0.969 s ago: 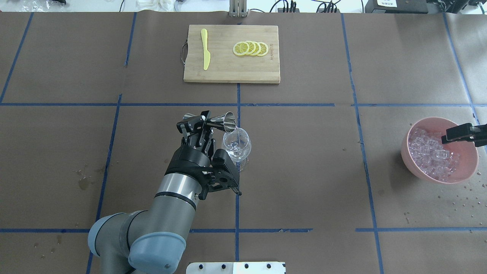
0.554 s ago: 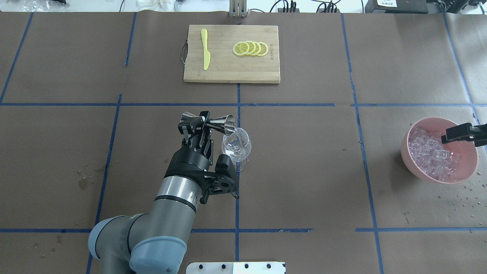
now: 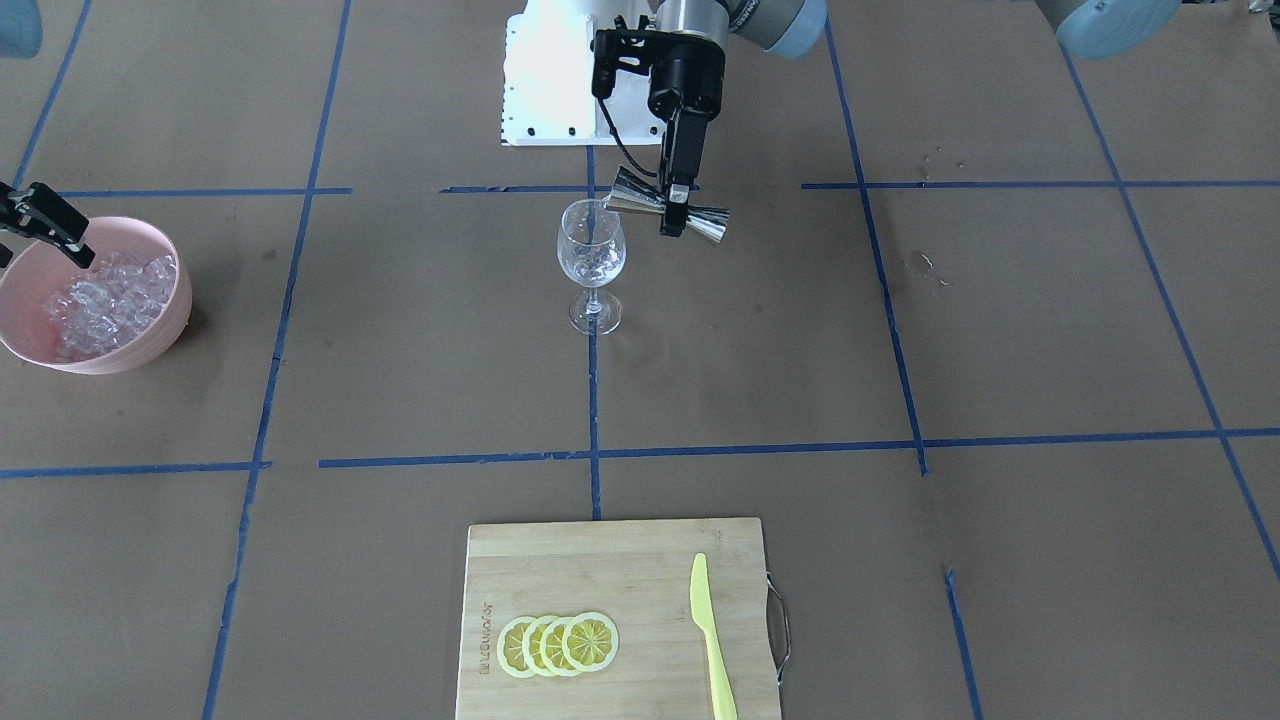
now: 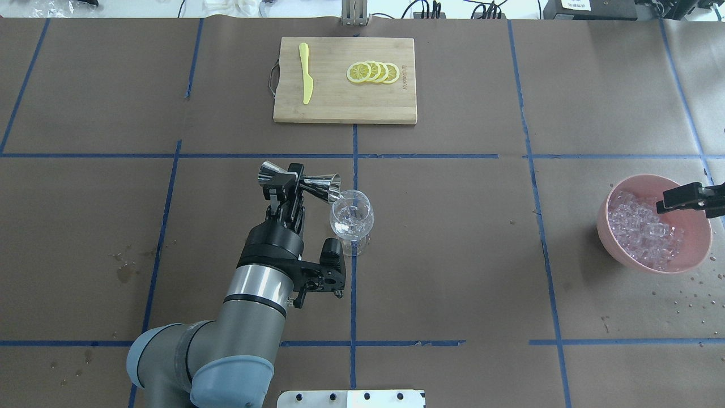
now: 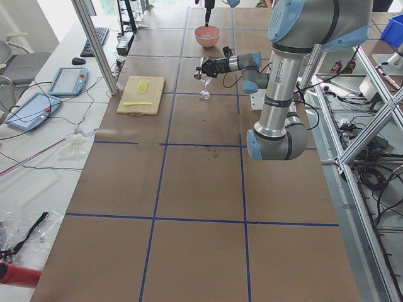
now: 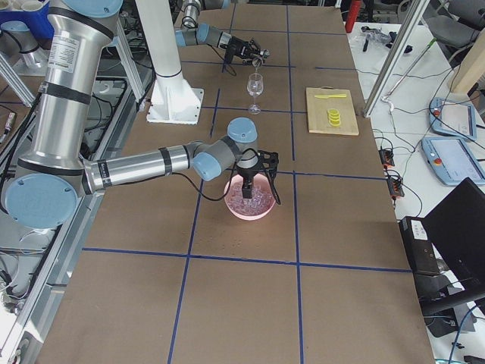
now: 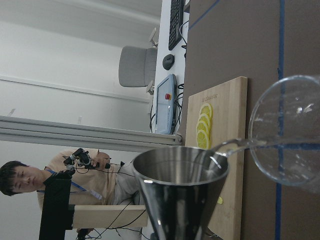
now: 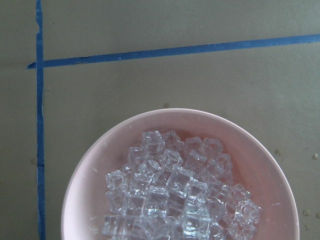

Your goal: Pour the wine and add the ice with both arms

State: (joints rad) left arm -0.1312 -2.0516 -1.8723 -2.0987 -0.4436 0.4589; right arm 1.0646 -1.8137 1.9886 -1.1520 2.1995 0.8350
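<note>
My left gripper [image 4: 288, 182] is shut on the waist of a steel jigger [image 4: 318, 186], held on its side. The jigger's mouth sits at the left rim of the clear wine glass [image 4: 352, 218]. In the left wrist view a thin clear stream runs from the jigger [image 7: 180, 190] into the glass [image 7: 295, 130]. The glass [image 3: 592, 255] holds some clear contents. At the far right, my right gripper [image 4: 682, 198] hangs open over a pink bowl [image 4: 604, 226] filled with ice [image 4: 643, 232]. The right wrist view looks straight down on the ice [image 8: 175, 200]; no fingers show there.
A wooden cutting board [image 4: 344, 102] lies at the far side with lemon slices [image 4: 374, 72] and a yellow knife [image 4: 306, 72]. Water drops speckle the brown paper near the bowl. A seated person [image 7: 20, 177] shows beyond the table.
My left gripper has barely moved but has turned a little with the jigger, its mouth still at the glass's left rim. The right gripper has stayed still.
</note>
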